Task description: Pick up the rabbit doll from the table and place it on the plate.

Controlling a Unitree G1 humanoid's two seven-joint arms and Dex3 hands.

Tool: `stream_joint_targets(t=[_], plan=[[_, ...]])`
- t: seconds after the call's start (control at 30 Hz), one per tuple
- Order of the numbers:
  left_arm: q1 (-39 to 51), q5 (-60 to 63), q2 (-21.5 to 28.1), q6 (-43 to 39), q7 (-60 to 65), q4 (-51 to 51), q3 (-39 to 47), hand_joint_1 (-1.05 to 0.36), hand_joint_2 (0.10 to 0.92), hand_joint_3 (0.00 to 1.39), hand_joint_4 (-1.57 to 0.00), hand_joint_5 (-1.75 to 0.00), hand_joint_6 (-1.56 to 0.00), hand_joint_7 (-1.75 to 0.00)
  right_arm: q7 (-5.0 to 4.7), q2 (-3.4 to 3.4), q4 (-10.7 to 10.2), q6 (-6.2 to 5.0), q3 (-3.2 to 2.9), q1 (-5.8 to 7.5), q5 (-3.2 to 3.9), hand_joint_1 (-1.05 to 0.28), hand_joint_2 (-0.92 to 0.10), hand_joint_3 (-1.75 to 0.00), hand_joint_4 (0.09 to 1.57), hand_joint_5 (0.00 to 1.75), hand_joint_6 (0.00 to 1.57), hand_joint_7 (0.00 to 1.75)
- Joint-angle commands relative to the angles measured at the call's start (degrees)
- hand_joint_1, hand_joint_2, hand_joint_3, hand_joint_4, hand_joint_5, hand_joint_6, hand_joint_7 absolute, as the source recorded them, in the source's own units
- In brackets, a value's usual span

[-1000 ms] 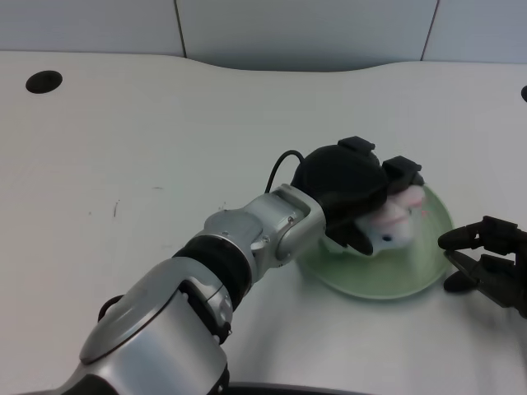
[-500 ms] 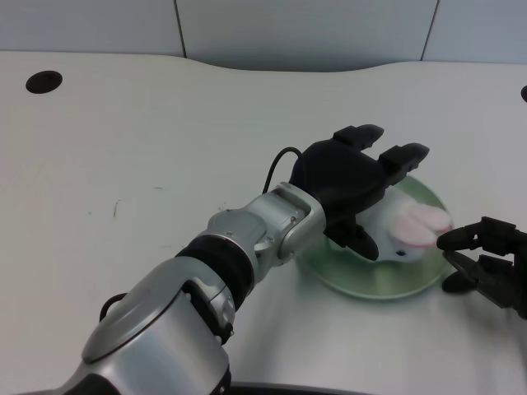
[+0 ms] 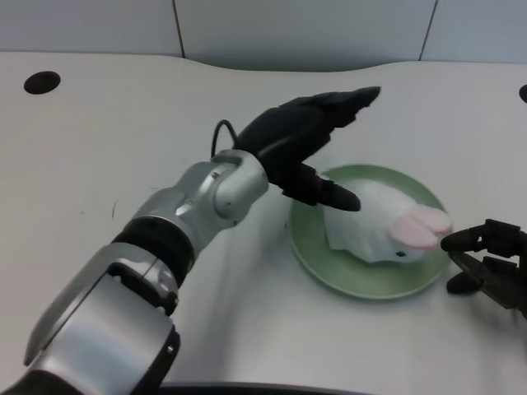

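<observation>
The white rabbit doll (image 3: 375, 224) with pink ears lies on its side on the green plate (image 3: 311, 247), its head toward the plate's right rim. My left hand (image 3: 306, 136) hovers above and to the left of the plate, fingers stretched out and apart, holding nothing. Its thumb points down toward the doll's back end without clearly touching it. The silver left forearm (image 3: 206, 197) runs down to the lower left.
My right hand (image 3: 490, 262) rests on the table just right of the plate's rim. A dark round hole (image 3: 41, 81) sits in the table at the far left. A grey wall panel runs along the table's far edge.
My left hand let go of the rabbit doll, which now lies on the plate. The hand then opened and drew back up and to the left, off the plate.
</observation>
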Motion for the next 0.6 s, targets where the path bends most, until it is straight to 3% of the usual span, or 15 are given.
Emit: stream_joint_targets(t=[0.03,0.07,0.17,0.33,0.53,0.6], plan=[[3.47,-4.85,3.13,-1.6,-4.93,-1.08,4.36,-0.96,0.92,0.09,0.0,0.0,-0.03,-0.01,-0.42,-1.16,1.27,-0.5,-0.37,-0.23,-0.14,-0.86,-0.92,-0.08,0.95,0.95,0.85,0.8],[4.81,-7.52,4.01,-2.23,-7.44,-1.48,6.61,-0.93,0.921,0.08,0.0,0.0,-0.04,-0.02,-0.3,-1.22,1.65,-0.82,-0.43,-0.37,-0.04,-0.85,-0.92,-0.07,0.94,0.96,0.85,0.8],[9.17,-15.59,6.79,-4.73,-15.89,-3.18,13.04,-0.86,0.921,0.08,0.0,0.0,-0.04,-0.02,-0.27,-1.37,1.6,-0.38,-0.48,-0.53,0.08,-0.83,-0.92,-0.06,0.92,0.96,0.85,0.81],[17.2,-24.08,11.0,-7.17,-24.79,-7.63,19.76,-0.83,0.921,0.14,-0.05,-0.03,-0.04,-0.02,-0.34,-1.65,1.9,-0.51,-0.47,-0.83,-0.04,-0.82,-0.92,-0.06,0.92,0.97,0.84,0.83],[26.97,-28.53,13.97,-6.44,-26.52,-14.34,24.14,-0.64,0.921,0.35,-0.33,-0.14,-0.24,-0.06,-0.35,-1.85,2.33,0.07,-0.5,-1.49,0.01,-0.82,-0.92,-0.06,0.91,0.98,0.83,0.85],[30.36,-28.46,15.14,-5.19,-24.86,-16.3,24.99,-0.6,0.921,0.45,-0.54,-0.17,-0.43,-0.06,-0.39,-1.94,2.48,0.19,-0.5,-1.62,-0.01,-0.82,-0.92,-0.05,0.92,1.0,0.82,0.85]])
